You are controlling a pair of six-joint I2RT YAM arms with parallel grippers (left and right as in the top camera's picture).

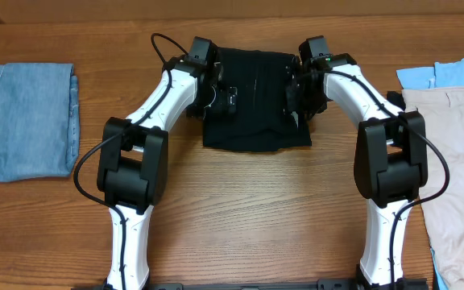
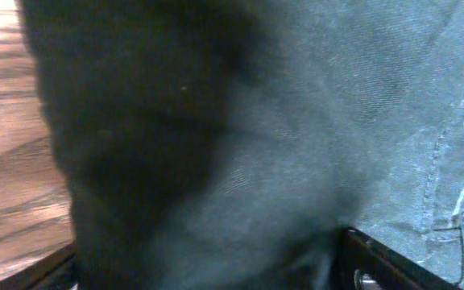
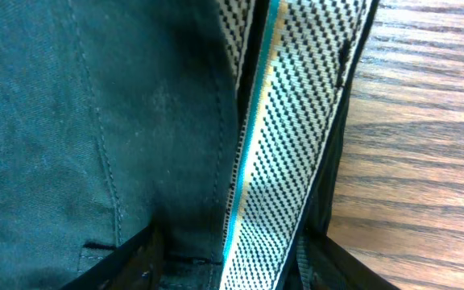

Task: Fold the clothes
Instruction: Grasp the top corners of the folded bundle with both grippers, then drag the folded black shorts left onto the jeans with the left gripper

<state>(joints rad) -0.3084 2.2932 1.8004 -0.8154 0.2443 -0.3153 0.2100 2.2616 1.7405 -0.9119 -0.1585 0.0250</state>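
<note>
The black clothes item (image 1: 252, 113) lies flat at the far middle of the table, and both arms reach onto it. My left gripper (image 1: 220, 101) sits at its left edge. In the left wrist view dark cloth (image 2: 216, 161) fills the frame and heaps up between the wide-apart jaws of the left gripper (image 2: 208, 274). My right gripper (image 1: 295, 101) is at the garment's right edge. In the right wrist view the right gripper (image 3: 232, 266) is part open around a raised fold of black cloth (image 3: 71, 121), whose dotted pale inner band (image 3: 288, 145) stands between the jaws.
A folded denim piece (image 1: 26, 121) lies at the far left. Beige clothes (image 1: 449, 161) and a light blue one (image 1: 433, 75) are piled at the right edge. Bare wooden table (image 1: 256, 209) stretches between the arm bases in front of the black garment.
</note>
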